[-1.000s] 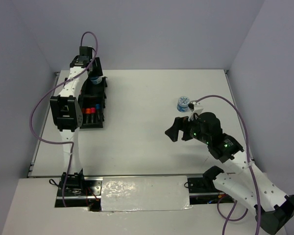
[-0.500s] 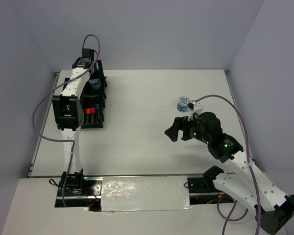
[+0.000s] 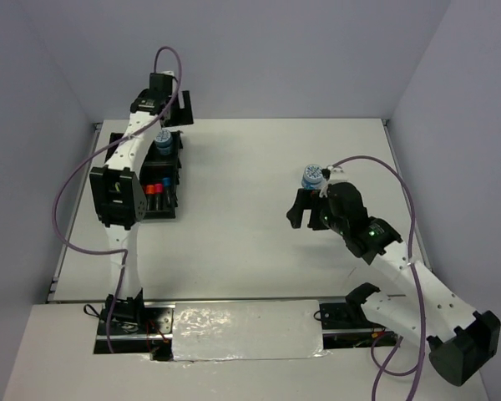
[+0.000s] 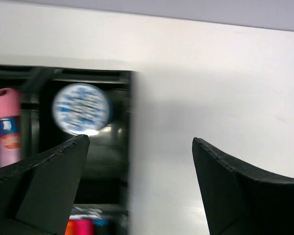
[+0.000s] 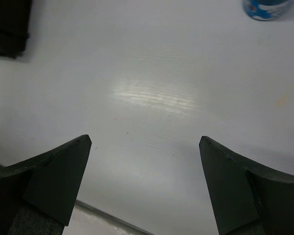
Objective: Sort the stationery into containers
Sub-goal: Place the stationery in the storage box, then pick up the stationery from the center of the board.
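Seen from above, the left gripper [image 3: 169, 107] hangs wide and empty over the tray [image 3: 174, 180], where the stowed tub [image 3: 162, 140] sits in a far compartment. The right gripper [image 3: 306, 210], equally spread, waits just beside the loose tub [image 3: 312, 176]. The left wrist camera shows the stowed tub [image 4: 82, 108] beside a pink tube [image 4: 7, 125]. On the right wrist camera, the loose tub [image 5: 267, 7] lies ahead of the parted jaws.

The worktop [image 3: 250, 167] is plain white. At nine o'clock on it sits a black tray [image 3: 160, 212]. It holds a round tub [image 4: 82, 108] with a white lid speckled blue, a pink tube [image 4: 7, 125] with a blue and red label, and markers [image 3: 154, 189] capped red and orange. A second tub [image 3: 312, 176], blue and white, is at three o'clock. The left claw [image 4: 139, 142] and right claw [image 5: 144, 139] are black, and the cables [image 3: 55, 209] are purple.
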`<state>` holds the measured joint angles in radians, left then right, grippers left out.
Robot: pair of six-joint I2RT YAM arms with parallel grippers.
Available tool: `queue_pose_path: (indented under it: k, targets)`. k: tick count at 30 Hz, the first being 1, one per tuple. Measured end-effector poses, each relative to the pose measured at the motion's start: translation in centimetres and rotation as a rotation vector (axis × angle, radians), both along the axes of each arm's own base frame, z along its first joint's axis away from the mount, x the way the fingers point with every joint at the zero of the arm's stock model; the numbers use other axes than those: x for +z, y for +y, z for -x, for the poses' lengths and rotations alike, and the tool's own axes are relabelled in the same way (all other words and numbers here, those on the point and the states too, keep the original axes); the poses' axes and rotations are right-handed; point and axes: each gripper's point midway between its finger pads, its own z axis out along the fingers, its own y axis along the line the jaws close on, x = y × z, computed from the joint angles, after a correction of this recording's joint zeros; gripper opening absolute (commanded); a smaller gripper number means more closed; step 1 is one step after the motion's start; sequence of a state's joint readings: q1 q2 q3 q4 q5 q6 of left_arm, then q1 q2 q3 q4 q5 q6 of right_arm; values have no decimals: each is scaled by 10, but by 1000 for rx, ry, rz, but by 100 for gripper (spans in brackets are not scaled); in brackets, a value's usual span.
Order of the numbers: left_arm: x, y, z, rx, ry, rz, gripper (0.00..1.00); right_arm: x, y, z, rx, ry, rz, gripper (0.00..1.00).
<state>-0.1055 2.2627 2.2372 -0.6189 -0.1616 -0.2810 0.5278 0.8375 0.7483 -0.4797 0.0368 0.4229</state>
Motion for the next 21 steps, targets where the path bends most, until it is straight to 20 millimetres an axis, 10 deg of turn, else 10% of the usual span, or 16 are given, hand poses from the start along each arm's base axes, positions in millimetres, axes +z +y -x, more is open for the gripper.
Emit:
queue_pose_path:
  k: [4,9,14,21]
  targets:
    - [51,-94,33,-178,-83,49,99,-5,-26,-5,-159,19,42,100]
    - [86,-274,83,-557,-202,154,99,45,-61,12,-307,-99,-11,100]
    - [40,-397,123,-794,-204,153,99,94,-82,45,-321,-232,-117,100]
    - [-54,-453,145,-849,-183,14,99,118,-65,85,-112,-298,-214,100]
